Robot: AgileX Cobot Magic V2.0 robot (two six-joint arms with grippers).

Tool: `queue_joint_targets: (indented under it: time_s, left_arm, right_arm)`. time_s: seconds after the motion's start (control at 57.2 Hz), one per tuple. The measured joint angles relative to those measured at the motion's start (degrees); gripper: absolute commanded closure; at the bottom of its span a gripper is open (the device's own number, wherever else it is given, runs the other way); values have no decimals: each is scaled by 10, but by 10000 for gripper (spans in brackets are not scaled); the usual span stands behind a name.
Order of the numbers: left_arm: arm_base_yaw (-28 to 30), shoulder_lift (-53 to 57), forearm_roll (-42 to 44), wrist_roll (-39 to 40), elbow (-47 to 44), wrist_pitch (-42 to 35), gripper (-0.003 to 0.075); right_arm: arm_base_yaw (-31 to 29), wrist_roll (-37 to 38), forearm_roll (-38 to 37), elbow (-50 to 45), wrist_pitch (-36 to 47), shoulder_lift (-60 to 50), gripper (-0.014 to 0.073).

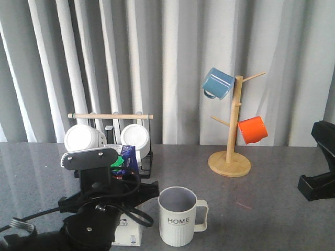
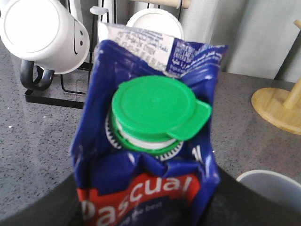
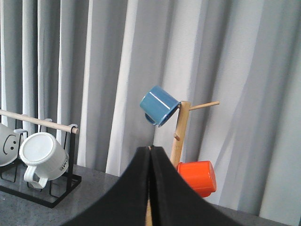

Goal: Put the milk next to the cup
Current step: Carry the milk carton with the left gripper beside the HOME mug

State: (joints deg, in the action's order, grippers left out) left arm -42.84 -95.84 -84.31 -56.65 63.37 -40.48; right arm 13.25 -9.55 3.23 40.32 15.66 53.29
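Observation:
The milk (image 1: 129, 156) is a blue-and-white carton with a green cap (image 2: 155, 110) and a red label. It stands upright at the front left of the table, its white base (image 1: 128, 232) low by the table top. My left gripper (image 2: 146, 212) is shut on the milk's sides, and the left arm hides most of it in the front view. The cup (image 1: 178, 217), a cream ribbed mug lettered "HOME", stands just right of the milk with a small gap; its rim (image 2: 273, 181) shows in the left wrist view. My right gripper (image 3: 150, 150) is shut and empty, raised at the far right.
A black wire rack (image 1: 146, 162) with two white mugs (image 1: 84, 138) stands right behind the milk. A wooden mug tree (image 1: 230, 157) holds a blue mug (image 1: 217, 82) and an orange mug (image 1: 253, 129) at the back right. The right arm's gripper (image 1: 319, 183) is at the right edge.

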Motion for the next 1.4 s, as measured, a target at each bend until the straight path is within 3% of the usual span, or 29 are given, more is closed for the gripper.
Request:
queue_joint_targets:
  time_s: [1.399]
  left_arm:
    - [0,-59,43,10,35,10,647]
  right_arm:
    - [0,0,0,0,0,0,602]
